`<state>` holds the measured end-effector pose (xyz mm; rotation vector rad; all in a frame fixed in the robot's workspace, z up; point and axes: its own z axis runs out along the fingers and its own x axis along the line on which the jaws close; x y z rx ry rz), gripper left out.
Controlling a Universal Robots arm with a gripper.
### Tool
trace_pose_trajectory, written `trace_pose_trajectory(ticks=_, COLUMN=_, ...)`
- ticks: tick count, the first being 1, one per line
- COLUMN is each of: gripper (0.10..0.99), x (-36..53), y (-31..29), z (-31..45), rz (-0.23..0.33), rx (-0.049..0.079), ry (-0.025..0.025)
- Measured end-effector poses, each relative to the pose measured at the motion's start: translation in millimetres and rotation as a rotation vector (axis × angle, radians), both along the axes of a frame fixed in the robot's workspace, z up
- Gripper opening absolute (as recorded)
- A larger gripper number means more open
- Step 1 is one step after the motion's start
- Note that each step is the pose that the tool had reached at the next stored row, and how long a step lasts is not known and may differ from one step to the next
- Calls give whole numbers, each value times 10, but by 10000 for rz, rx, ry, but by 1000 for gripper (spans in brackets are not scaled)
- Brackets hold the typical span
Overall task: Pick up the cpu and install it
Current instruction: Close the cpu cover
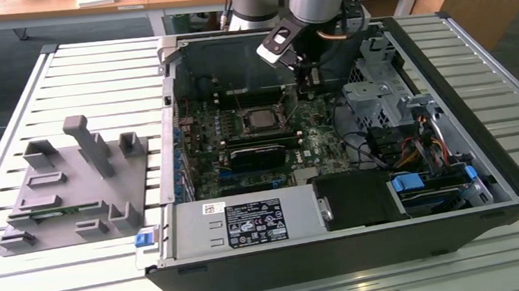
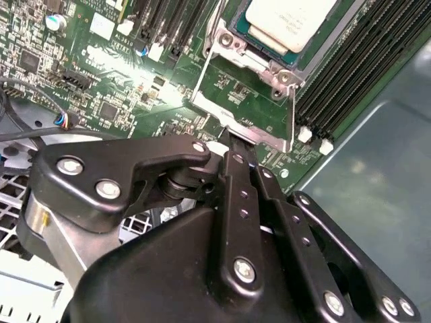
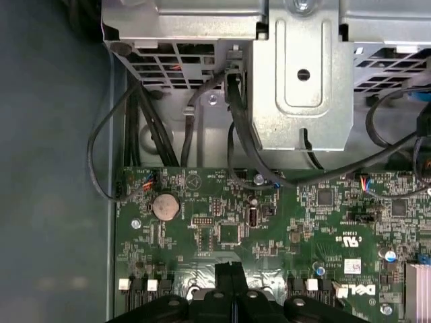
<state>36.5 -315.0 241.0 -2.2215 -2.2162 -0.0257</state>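
The cpu (image 1: 259,120), a small square chip with a silver-grey top, lies in its socket on the green motherboard (image 1: 214,163) inside the open computer case; in the second wrist view the cpu (image 2: 289,23) has a metal frame (image 2: 246,101) beside it. My gripper (image 1: 304,81) hangs inside the case just past the socket. Its black fingers (image 2: 239,175) are shut together with nothing held, and the gripper (image 2: 229,142) tips rest at the edge of that frame. In the first wrist view the gripper (image 3: 232,269) points down at the board.
A grey parts fixture (image 1: 68,188) lies on the slatted table at the exterior view's left. Inside the case are a black heatsink block (image 1: 260,154), a power supply (image 1: 247,223), a metal drive cage (image 1: 376,94) (image 3: 303,74), black cables (image 3: 232,134) and memory slots (image 2: 350,87).
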Motion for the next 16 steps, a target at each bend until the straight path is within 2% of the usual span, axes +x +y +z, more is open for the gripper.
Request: trace_pose_trajectory(ticks=16, gripper=106, x=-49, y=0, z=-21, rz=0, rx=-1, ry=0)
